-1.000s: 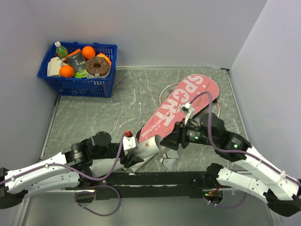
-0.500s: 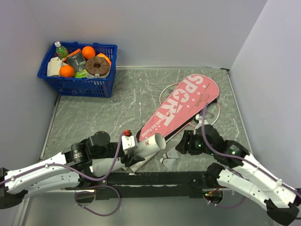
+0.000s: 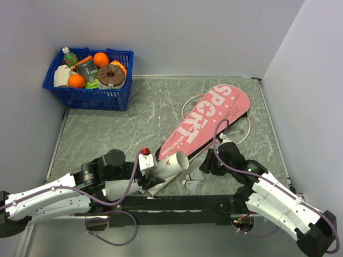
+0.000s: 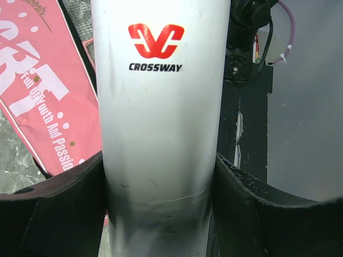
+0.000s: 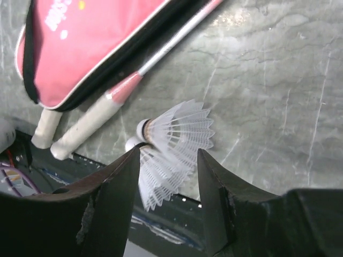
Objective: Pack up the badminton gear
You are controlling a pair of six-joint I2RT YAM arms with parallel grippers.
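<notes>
Right jaws have come down from the white tube's open end. They are now released, just above two shuttlecocks (image 5: 177,134) at lower centre of the top view, on the bench (image 3: 118,128). Left jaws clenched on white tube (image 4: 158,134). Shuttlecock pick looks next.

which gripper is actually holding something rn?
The left gripper: shut on the white tube. The right gripper is open, empty, aimed at the shuttlecocks.

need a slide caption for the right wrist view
Open right end effector framing two shuttlecocks beside racket handles and pink bag.
</notes>
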